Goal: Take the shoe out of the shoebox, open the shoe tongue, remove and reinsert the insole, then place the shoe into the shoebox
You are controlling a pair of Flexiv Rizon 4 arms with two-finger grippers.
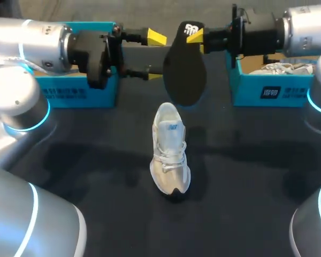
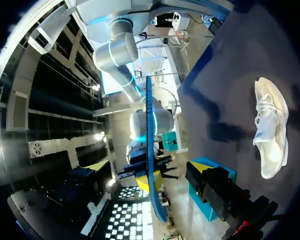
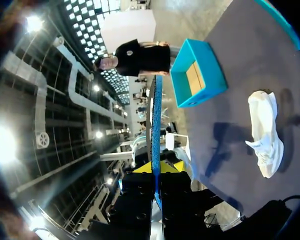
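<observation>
Right gripper (image 1: 197, 35) is clamped on the top end of the black insole (image 1: 184, 67), which hangs in the air over the far middle of the table (image 1: 96, 171). Left gripper (image 1: 150, 54) is just beside the insole, fingers spread and gripping nothing (can't tell whether the lower finger touches it). Shoe (image 1: 170, 155) sits upright mid-table with its toe toward the near edge. Empty shoebox (image 3: 202, 92) is at the far-left corner. Second box (image 1: 267, 91) at the far-right corner holds another shoe. Judged done: shoe out, insole out. Left to do: reinsert the insole, box the shoe. Tongue state unclear.
</observation>
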